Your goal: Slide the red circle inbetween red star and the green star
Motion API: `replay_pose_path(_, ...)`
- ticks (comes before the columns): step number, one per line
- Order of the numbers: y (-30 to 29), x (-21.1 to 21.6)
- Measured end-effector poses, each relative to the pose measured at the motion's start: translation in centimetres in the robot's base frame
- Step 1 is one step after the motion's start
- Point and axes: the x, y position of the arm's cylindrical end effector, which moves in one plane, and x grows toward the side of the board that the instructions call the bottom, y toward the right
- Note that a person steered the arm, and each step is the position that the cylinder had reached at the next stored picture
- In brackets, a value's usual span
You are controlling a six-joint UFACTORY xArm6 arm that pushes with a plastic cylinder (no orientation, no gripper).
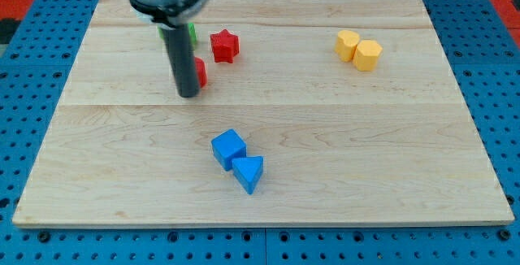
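The red star lies near the view's top, left of centre. The green star is mostly hidden behind my rod; only a green sliver shows to the red star's left. The red circle sits below and between the two stars, half hidden by the rod. My tip rests on the board just left of and slightly below the red circle, touching or nearly touching it.
A blue cube and a blue triangle lie together at the bottom centre. Two yellow blocks sit side by side at the top right. The wooden board is ringed by a blue pegboard.
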Motion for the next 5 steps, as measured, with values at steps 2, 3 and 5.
replay_pose_path(2,-3.7,-4.1)
replay_pose_path(3,-4.9,-3.2)
replay_pose_path(5,-1.2,1.4)
